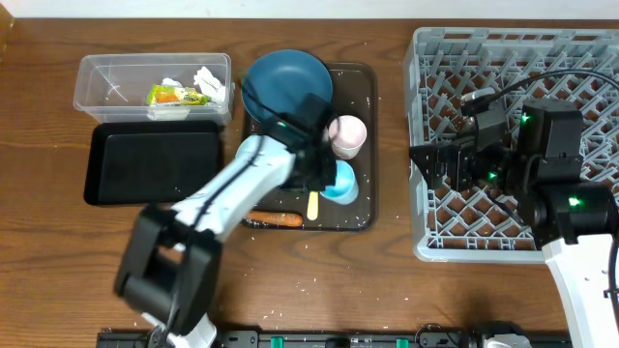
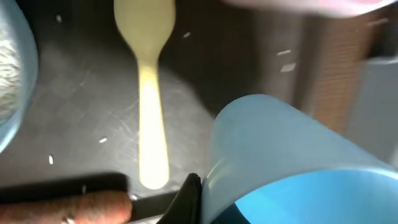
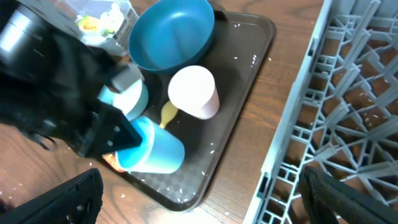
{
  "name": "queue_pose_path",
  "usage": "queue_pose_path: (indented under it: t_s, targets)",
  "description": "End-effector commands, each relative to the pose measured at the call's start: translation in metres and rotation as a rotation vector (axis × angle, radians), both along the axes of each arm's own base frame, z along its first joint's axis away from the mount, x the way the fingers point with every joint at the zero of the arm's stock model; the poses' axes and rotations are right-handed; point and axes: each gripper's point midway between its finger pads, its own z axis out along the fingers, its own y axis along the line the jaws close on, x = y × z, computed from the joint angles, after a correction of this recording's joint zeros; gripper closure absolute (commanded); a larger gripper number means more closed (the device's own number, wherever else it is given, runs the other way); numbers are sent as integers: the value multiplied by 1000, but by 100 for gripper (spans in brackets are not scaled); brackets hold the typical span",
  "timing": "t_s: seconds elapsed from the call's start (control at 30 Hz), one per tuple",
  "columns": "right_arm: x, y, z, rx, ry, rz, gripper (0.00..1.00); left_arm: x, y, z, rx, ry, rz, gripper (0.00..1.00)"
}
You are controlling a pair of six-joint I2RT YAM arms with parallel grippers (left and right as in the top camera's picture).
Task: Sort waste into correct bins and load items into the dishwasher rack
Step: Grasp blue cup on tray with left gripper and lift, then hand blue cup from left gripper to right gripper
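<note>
The left fingers (image 2: 189,198) are clamped on the rim of the light blue cup (image 2: 292,155) on the brown tray (image 1: 360,217), and the pale yellow spoon (image 2: 149,124) lies just beside them. The right fingers (image 1: 430,164) stand wide apart over the rack (image 1: 580,58). Such a thin rim hold may let the cup slip when lifted.

the left arm (image 1: 232,188) blocks the tray's (image 1: 364,97) left side. the pink cup (image 1: 348,135) and plate (image 1: 285,82) crowd the blue cup (image 1: 340,186). the rack (image 1: 435,58) is open from above.
</note>
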Motion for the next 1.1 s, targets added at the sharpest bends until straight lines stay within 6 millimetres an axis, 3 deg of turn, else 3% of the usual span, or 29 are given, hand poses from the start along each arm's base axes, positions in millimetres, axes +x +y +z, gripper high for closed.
queue_pose_path:
  t_s: [0.0, 0.17, 0.4, 0.57, 0.87, 1.07]
  targets:
    - [0, 19, 6, 67, 13, 63, 1, 2, -8, 57, -266, -10, 6, 94]
    - [2, 47, 9, 140, 2, 181, 1, 8, 3, 108, -506, -23, 25, 94]
    - [-4, 98, 34, 292, -105, 447, 1, 4, 9, 150, -766, 24, -2, 94]
    - [-2, 117, 33, 324, -129, 529, 3, -1, 6, 183, -951, 23, -91, 94]
    - [-13, 145, 53, 420, -228, 712, 18, -2, 6, 190, -986, 25, -109, 94]
    - [-21, 155, 56, 427, -237, 746, 37, -2, 6, 189, -985, 24, -109, 94]
